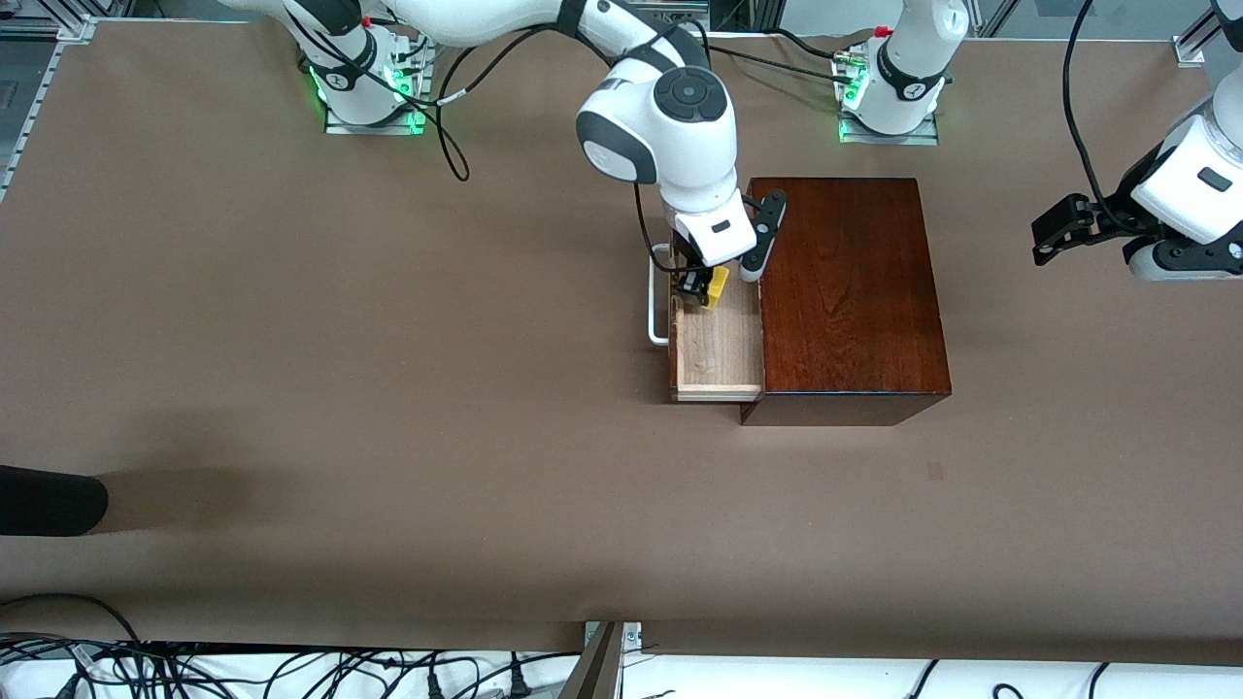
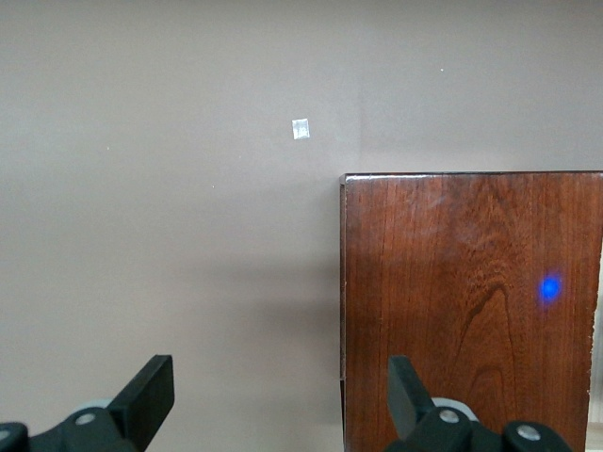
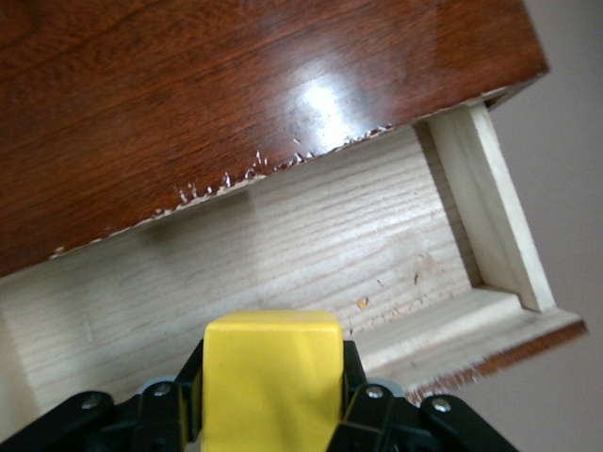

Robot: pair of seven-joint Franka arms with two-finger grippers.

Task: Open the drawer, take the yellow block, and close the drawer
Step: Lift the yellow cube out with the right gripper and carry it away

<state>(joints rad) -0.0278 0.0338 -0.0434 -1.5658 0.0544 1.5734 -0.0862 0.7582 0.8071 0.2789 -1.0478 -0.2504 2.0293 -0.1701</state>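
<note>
The dark reddish-brown wooden box stands mid-table. Its drawer is pulled out toward the right arm's end, showing a pale wood inside and a white bar handle. My right gripper is shut on the yellow block and holds it over the open drawer, at the part farther from the front camera. In the right wrist view the block sits between the fingers above the drawer floor. My left gripper is open and empty, waiting in the air toward the left arm's end; its wrist view shows the box top.
A dark object lies at the table edge at the right arm's end. A small pale square lies on the brown table cover beside the box. Cables run along the table's front edge.
</note>
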